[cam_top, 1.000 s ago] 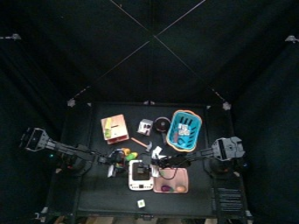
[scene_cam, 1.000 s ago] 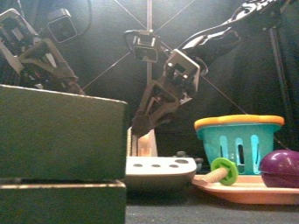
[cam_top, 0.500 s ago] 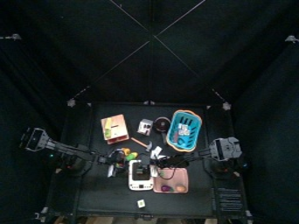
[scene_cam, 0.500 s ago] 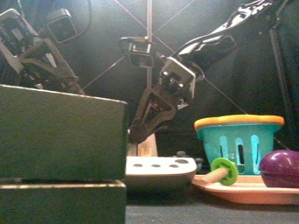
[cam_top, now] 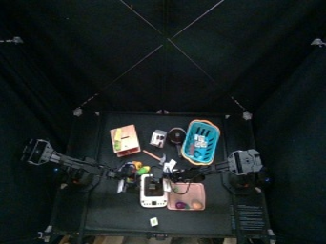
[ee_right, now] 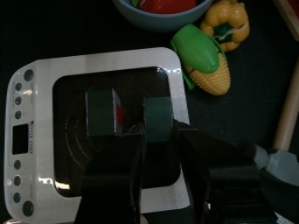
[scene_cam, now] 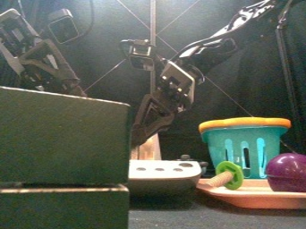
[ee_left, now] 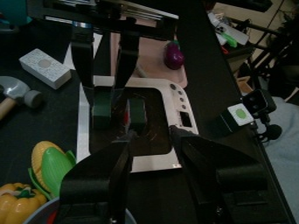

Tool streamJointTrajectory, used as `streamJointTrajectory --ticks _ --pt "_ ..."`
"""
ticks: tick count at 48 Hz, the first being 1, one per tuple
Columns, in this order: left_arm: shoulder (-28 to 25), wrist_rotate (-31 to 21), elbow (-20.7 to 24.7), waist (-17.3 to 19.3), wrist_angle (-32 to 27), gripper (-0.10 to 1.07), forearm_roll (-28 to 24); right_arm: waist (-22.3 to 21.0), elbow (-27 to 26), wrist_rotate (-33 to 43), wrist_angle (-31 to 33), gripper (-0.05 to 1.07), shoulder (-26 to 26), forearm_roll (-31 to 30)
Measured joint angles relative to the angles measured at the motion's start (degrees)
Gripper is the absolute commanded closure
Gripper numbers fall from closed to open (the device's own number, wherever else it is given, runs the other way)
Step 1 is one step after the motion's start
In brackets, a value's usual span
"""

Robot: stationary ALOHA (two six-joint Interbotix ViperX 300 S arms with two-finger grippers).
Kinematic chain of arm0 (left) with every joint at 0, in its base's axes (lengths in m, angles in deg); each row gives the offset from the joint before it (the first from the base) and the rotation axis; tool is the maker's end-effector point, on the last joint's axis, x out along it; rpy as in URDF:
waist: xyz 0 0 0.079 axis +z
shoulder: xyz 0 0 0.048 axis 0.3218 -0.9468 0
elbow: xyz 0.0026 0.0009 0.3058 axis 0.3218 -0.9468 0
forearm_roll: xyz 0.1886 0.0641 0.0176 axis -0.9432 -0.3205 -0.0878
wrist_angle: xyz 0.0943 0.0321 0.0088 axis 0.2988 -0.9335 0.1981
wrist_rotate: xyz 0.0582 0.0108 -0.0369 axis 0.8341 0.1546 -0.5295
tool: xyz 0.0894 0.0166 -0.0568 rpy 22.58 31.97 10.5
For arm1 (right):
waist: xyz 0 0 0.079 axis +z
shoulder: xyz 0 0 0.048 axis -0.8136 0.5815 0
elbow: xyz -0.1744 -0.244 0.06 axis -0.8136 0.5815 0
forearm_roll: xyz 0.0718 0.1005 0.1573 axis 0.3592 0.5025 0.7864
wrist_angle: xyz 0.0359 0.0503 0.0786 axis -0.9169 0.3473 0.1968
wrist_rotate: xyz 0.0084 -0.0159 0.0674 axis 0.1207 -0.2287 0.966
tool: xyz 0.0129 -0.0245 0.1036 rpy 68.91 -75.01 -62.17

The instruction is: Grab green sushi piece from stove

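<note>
1. Places the green sushi piece [ee_right: 152,112] on the dark cooktop of the stove [ee_right: 47,87], near the middle of the right wrist view; not lifted, flat on the plate.
2. Notes a second green block [ee_right: 103,112] just beside it, a red speck between them; cannot tell whether one piece or two.
3. Shows the right gripper [ee_right: 173,131] down over the cooktop, jaws partly parted, tips right at the near edge of the green piece; cannot tell whether touching, and no grip visible.
4. In the front view, finds the same gripper slanting down at centre towards the white stove at lower centre.
5. Leaves the left gripper [ee_left: 149,140] hanging raised at the stove's other side, jaws wide and empty.
6. Judged done: approach and lining-up over the stove.
7. Judged left: closing on the green piece, then raising it clear of the cooktop, so the grab proper is not yet done.
</note>
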Motion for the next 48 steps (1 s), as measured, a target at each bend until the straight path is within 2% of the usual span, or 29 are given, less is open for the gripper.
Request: streamJointTrajectory --ticks 9,19,48 --pt "-0.09 0.00 0.00 0.00 0.00 0.20 -0.09 0.00 -0.35 0.18 2.46 0.46 -0.26 0.00" --pt "0.00 0.09 0.00 0.00 0.00 0.20 0.00 -0.09 -0.26 0.70 8.35 0.46 -4.39 0.26" --pt "0.00 0.00 0.53 0.00 0.00 0.20 0.00 -0.18 3.43 0.79 9.05 0.46 -8.09 3.08"
